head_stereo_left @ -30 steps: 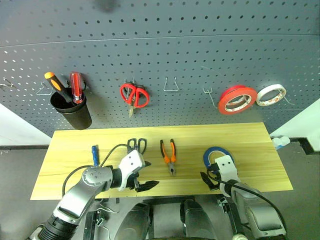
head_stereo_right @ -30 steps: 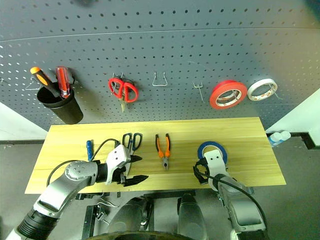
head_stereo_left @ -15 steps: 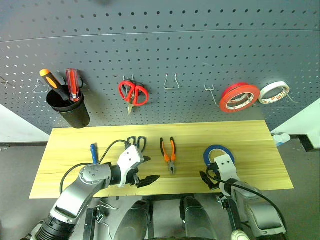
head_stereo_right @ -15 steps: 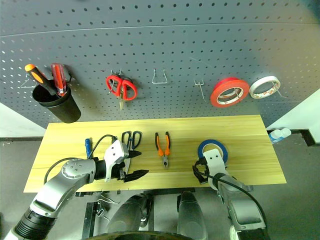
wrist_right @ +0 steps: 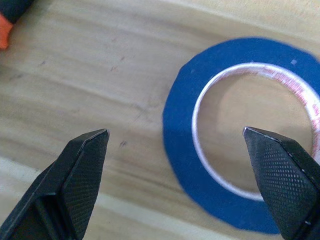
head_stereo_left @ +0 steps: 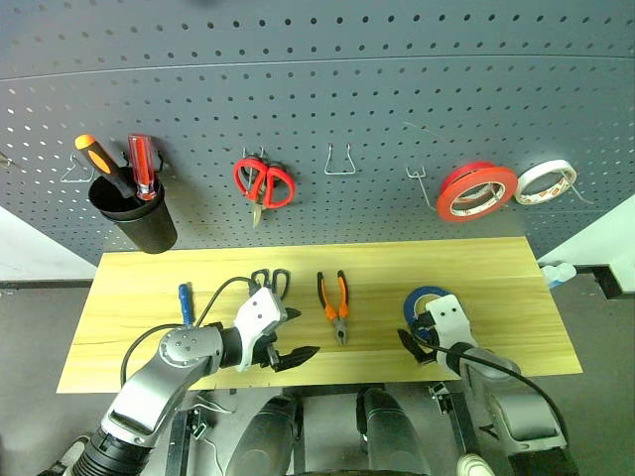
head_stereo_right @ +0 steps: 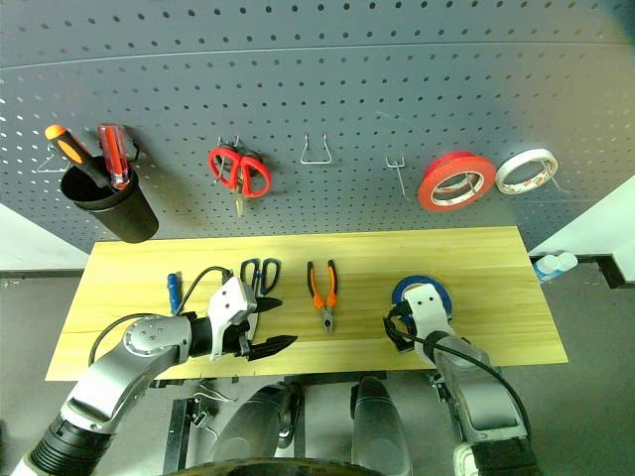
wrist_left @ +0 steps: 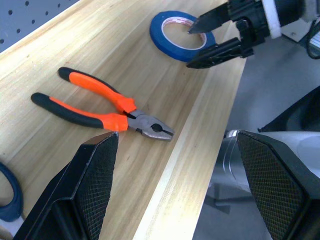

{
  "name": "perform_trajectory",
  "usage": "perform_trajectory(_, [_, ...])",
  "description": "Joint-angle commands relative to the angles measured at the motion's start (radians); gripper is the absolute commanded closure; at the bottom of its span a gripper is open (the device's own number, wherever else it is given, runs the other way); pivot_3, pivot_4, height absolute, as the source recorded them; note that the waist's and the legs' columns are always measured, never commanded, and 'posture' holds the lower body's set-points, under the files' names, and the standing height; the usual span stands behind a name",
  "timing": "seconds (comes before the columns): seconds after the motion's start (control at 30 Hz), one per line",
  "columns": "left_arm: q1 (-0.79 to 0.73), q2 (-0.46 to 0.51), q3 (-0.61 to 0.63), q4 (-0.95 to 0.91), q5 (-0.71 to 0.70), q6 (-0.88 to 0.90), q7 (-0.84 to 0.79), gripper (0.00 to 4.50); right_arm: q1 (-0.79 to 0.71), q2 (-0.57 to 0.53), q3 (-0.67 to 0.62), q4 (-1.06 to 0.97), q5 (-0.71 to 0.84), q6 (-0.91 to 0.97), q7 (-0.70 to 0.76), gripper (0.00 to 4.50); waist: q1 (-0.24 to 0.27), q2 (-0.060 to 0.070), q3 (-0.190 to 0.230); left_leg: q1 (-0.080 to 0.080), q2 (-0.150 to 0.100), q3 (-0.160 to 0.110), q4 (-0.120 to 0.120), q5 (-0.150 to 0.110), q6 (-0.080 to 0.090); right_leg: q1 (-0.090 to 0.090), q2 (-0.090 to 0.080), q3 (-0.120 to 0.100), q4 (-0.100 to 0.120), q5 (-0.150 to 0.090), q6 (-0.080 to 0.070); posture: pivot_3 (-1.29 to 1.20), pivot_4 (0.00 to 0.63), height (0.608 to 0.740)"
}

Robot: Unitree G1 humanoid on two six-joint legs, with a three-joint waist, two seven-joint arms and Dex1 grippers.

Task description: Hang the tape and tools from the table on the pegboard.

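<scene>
tape: flat blue ring, grainy wood table | right pincer: spread | left pincer: spread

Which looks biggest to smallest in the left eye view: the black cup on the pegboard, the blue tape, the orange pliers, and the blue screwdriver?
1. Black cup, largest.
2. Blue tape and orange pliers: look alike, and the right arm covers part of the tape, so unranked.
3. Blue screwdriver, smallest.
</scene>
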Motion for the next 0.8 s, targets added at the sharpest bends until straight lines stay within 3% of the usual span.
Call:
perform_trajectory(0.03, [0.014,0.001,-0.001,-0.054,-0.023,0.003,0.005,0.57,-0.032,-0.015,-0.015,0.047,-0.010,-0.029,0.005,0.00,0.000,-0.001,0.004,0.000,0.000,0.000,0.000,0.000,0.000,0.000,0.000,0.000,0.000,0.000,0.000,0.05,0.283,0.720])
perform_trajectory(0.8, [0.036,0.033,0.008,-0.105,-0.057,0.042,0.022,0.57,-0.096,-0.028,-0.004,0.142,-0.008,0.022,0.013,0.00,0.000,-0.004,0.021,0.000,0.000,0.000,0.000,0.000,0.000,0.000,0.000,0.000,0.000,0.000,0.000,0.06,0.305,0.720])
